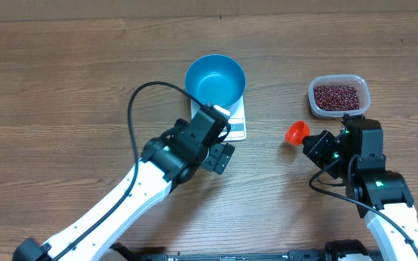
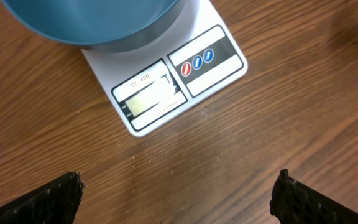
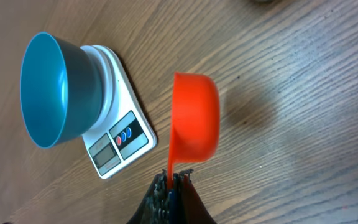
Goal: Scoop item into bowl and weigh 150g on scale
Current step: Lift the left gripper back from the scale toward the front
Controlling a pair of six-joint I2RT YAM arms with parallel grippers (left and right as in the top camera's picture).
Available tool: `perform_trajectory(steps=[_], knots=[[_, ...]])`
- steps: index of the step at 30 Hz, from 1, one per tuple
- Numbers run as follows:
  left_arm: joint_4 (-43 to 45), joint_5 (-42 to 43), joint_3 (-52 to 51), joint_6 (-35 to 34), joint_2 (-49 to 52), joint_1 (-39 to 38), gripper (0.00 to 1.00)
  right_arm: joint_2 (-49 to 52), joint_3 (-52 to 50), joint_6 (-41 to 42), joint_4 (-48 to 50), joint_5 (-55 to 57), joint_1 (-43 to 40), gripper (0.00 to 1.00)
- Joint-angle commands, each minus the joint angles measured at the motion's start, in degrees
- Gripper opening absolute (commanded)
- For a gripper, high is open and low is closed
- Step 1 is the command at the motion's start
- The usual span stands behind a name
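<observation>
The beans (image 1: 337, 96) lie nearest the right fingers (image 3: 166, 202), which clamp the orange scoop (image 3: 194, 115) by its handle. The left fingers (image 2: 48, 202) gape wide, empty.

Overhead looks straight down; both wrist views closely share the scale (image 2: 173, 81).

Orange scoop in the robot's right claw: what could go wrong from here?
1. The right gripper pinches the orange scoop only by its thin handle end; digging into the beans might twist it loose.
2. The blue bowl overhangs the small scale; a bump could tip it.
3. The open left gripper hovers near the scale; touching it could spoil the reading.
</observation>
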Motion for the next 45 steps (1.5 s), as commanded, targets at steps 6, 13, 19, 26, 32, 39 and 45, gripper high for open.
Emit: perform_trajectory(steps=[6, 13, 19, 26, 32, 39, 45], knots=[[-4.0, 0.8, -0.2, 2.6, -6.5, -0.3, 0.99, -0.6, 1.7, -0.4, -0.1, 0.9, 0.2, 0.04], [-3.9, 0.8, -0.2, 2.6, -6.5, -0.3, 1.00, -0.6, 1.7, -0.5, -0.1, 1.5, 0.2, 0.04], [-3.4, 0.8, -0.2, 2.6, -6.5, -0.3, 1.00, -0.6, 1.7, -0.5, -0.1, 1.5, 0.2, 0.04], [-3.4, 0.8, -0.2, 2.6, -6.5, -0.3, 1.00, -0.6, 1.7, -0.4, -0.1, 1.4, 0.2, 0.04], [-3.4, 0.8, -0.2, 2.6, -6.5, -0.3, 1.00, -0.6, 1.7, -0.4, -0.1, 1.5, 0.2, 0.04], [-3.4, 0.8, -0.2, 2.6, -6.5, -0.3, 1.00, -0.6, 1.7, -0.5, 0.5, 1.5, 0.2, 0.04], [-3.4, 0.8, -0.2, 2.6, -6.5, -0.3, 1.00, -0.6, 1.7, -0.5, 0.6, 1.5, 0.2, 0.04]])
